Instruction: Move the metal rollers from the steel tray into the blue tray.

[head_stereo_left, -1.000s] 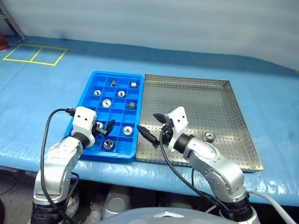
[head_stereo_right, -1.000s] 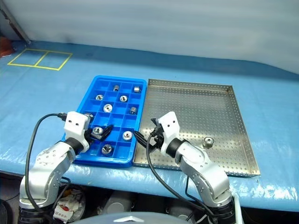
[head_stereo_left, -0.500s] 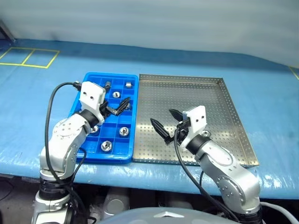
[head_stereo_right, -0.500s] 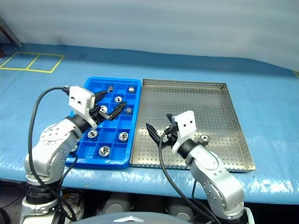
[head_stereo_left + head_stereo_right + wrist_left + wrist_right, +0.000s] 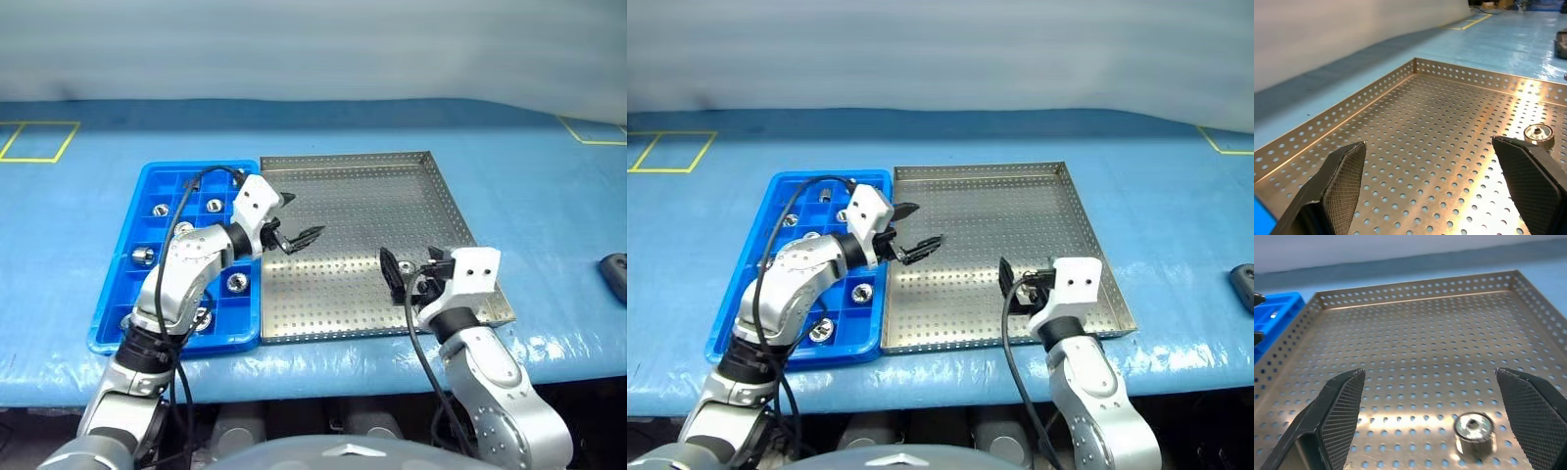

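I see several metal rollers point(image 5: 237, 282) already sitting in the blue tray point(image 5: 110, 294), one last roller point(image 5: 1474, 431) left on the steel tray point(image 5: 372, 196), and my left gripper point(image 5: 294, 221) and right gripper point(image 5: 411, 276) both spread wide, empty.

Left arm covers part of the blue tray point(image 5: 108, 294), hiding some compartments. Dark object point(image 5: 614, 274) at the frame edge is cut off, unidentifiable.

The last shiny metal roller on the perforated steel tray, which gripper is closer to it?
Right. The right gripper sits open just before the shiny metal roller. The left gripper hovers open over the perforated steel tray near the blue tray's side, farther off.
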Controlling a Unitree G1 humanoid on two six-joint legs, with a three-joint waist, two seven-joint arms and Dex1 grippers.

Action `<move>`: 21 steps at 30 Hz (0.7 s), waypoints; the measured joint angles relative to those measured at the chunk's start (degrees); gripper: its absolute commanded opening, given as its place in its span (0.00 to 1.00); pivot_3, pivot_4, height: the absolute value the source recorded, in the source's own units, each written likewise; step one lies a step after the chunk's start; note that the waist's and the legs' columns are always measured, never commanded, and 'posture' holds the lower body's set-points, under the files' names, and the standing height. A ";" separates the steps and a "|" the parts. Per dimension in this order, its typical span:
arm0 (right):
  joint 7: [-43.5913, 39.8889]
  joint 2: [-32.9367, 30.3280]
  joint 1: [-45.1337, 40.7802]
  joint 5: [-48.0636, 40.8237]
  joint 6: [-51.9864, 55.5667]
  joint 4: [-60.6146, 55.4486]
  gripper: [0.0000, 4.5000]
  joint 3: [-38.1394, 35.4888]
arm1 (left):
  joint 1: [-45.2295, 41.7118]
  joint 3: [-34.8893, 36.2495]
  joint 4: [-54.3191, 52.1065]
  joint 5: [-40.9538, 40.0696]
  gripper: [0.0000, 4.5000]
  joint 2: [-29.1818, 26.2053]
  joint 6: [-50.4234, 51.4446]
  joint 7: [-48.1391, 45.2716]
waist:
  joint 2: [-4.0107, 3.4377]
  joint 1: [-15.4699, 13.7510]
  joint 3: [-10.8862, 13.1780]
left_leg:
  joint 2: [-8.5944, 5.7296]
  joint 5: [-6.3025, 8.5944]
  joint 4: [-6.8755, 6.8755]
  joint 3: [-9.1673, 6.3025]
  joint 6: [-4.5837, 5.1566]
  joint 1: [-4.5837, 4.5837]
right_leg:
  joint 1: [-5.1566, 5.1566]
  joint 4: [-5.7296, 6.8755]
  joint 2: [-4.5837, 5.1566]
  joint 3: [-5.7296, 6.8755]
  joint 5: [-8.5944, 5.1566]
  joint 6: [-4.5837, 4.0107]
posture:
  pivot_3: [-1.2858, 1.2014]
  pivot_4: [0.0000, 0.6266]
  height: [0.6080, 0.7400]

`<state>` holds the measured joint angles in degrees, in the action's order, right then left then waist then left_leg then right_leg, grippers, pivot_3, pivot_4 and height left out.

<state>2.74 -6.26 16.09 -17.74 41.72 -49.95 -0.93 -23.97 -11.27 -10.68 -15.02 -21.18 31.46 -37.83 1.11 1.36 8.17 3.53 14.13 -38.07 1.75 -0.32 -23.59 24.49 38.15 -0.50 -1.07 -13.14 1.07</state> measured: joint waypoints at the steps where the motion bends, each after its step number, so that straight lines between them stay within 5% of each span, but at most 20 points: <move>1: 0.51 0.48 0.79 0.66 -0.08 0.05 1.00 -0.18 | -0.58 -0.99 1.63 0.53 0.99 0.72 -0.89 -0.66 | 0.00 0.18 0.00 | 0.00 0.00 -0.01 0.01 0.00 0.00 | 0.00 0.00 0.00 -0.01 0.00 0.00 | 0.48 0.24 1.00; 21: -1.42 1.70 10.14 1.54 -2.92 -3.43 1.00 1.65 | -14.44 -14.19 32.51 12.23 0.99 14.66 -17.67 -6.57 | -0.04 2.25 -0.03 | -0.04 0.02 -0.02 0.11 0.06 -0.02 | 0.03 -0.04 -0.02 -0.16 0.04 0.08 | 0.44 0.24 1.00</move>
<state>1.32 -4.56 26.22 -16.21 38.80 -53.38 0.71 -38.41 -25.46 21.83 -2.78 -6.51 13.79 -44.39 1.07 3.60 8.14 3.48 14.15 -38.09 1.86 -0.25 -23.61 24.52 38.11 -0.52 -1.23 -13.11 1.15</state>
